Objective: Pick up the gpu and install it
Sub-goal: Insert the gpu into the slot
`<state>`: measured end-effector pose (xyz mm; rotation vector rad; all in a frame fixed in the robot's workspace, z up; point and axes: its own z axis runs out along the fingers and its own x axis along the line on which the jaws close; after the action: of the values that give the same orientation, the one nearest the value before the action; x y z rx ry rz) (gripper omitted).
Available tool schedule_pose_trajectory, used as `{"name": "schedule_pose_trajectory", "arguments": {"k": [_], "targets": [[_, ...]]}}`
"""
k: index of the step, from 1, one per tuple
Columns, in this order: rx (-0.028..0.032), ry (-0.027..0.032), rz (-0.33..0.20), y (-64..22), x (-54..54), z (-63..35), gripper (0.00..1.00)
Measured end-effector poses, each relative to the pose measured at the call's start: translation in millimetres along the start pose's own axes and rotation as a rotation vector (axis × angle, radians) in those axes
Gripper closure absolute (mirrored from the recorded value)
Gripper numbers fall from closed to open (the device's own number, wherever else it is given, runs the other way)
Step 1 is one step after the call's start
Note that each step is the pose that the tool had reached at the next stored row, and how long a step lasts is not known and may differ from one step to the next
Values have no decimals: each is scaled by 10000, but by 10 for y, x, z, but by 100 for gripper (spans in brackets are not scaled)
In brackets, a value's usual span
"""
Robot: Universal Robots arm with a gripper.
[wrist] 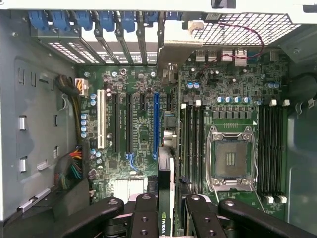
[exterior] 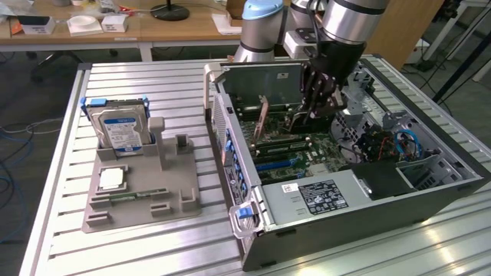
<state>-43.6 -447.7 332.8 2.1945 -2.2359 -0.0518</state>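
Aluminium slatted table (exterior: 153, 80) carries an open black-and-silver computer case (exterior: 368, 230) lying on its side, at the exterior view's right. Silver robot arm (exterior: 349, 23) reaches down into the case from the far side. Green motherboard (wrist: 138, 129) covers the case floor, with an empty CPU socket (wrist: 232, 158). A grey fixture tray (exterior: 184, 195) sits at the exterior view's left, with a blue-labelled hard drive (exterior: 121, 129) standing upright at its far end. The gpu (wrist: 165, 188) hangs edge-on over the expansion slots, just beside the long blue slot (wrist: 156, 124); contact with the board cannot be told. The black gripper (wrist: 171, 213) is clamped narrow on the gpu.
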Motion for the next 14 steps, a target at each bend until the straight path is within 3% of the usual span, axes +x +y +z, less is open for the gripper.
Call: {"name": "schedule_pose_trajectory", "arguments": {"k": [7,14], "targets": [[1,0,0,0,0,10,74],[0,5,0,0,2,120,74]]}}
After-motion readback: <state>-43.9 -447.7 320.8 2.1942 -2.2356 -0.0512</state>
